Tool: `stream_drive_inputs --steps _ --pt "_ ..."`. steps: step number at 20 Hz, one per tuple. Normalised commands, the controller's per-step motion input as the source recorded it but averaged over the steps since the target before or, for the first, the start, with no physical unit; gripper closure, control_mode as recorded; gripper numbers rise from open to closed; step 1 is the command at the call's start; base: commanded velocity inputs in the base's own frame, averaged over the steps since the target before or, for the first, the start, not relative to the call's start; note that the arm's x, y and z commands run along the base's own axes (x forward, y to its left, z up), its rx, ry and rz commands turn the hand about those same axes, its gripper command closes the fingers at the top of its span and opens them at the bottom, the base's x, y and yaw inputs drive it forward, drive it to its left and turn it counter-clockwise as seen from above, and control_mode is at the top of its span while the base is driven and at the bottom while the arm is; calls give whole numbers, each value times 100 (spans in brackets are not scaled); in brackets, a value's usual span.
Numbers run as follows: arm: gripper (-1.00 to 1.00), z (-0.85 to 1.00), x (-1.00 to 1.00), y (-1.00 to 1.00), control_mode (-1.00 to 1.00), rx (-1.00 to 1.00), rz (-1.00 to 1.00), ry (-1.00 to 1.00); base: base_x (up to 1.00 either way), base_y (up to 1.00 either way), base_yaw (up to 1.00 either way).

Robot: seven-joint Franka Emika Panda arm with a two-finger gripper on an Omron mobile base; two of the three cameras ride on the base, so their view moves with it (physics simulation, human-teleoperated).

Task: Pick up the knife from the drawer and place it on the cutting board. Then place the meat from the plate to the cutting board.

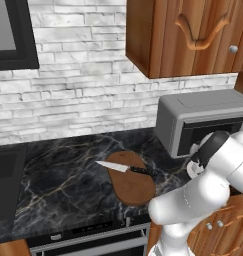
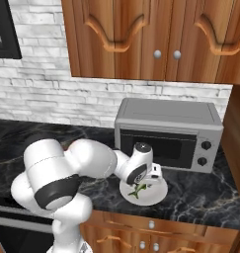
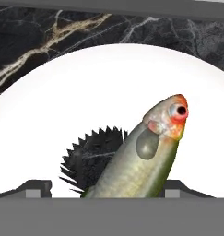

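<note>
- My end effector [image 3: 127, 186] is low over the plate [image 3: 85, 92]; in the hand view I see just the two dark finger tips [image 3: 37, 188] at the bottom, one on each side of the meat [image 3: 141, 156].
- The tips stand apart with the meat between them, but whether they touch it I cannot tell, so I call the jaws parted around it, not gripping.
- The meat is a fish-shaped piece, pale greenish with an orange-red head and a black eye; its tail end is cut off by the lower edge of the hand view, and a dark spiky fin sticks out on one side.
- It lies on the plate, whose rim is cropped on both sides in the hand view.
- In the right base view my own wrist covers the end effector [image 2: 141, 187], and the meat [image 2: 140, 189] is only a small dark sprig on the plate [image 2: 153, 195].
- In the left base view the forearm hides most of the plate [image 1: 193, 169].
- The arm reaches right and bends down at the wrist, in front of the microwave [image 2: 168, 133].
- The plate sits on the dark marble bench [image 1: 68, 185], just before the microwave.
- The knife [image 1: 124, 168] lies across the cutting board [image 1: 133, 182], blade tip overhanging its left edge, well left of the plate.
</note>
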Motion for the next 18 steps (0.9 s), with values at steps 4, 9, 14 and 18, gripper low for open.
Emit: stream_drive_inputs --steps 4,9,14,18 --pt "100 -46 -29 25 -100 1 -4 1 0 0 0" --pt "100 -25 -37 33 -100 5 -2 0 0 0 0" --pt "100 -11 -30 20 -100 -1 0 0 0 0 0" --pt "100 36 -4 -4 -100 0 0 0 0 0 0"
